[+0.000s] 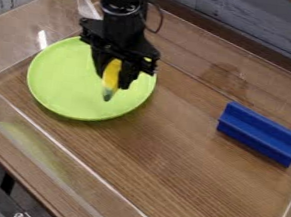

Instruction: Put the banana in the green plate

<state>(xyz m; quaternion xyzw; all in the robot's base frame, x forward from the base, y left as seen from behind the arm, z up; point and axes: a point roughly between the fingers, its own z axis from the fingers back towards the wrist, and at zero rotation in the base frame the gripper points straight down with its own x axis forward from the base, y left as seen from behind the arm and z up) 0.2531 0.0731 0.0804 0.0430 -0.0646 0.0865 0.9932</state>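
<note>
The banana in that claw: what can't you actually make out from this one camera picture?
- Banana: its upper part is hidden between the gripper fingers.
- Whether its lower tip touches the green plate: this angle cannot tell.
- The plate's far rim: covered by the gripper.
- The arm's upper part: cut off by the picture's top edge.
</note>
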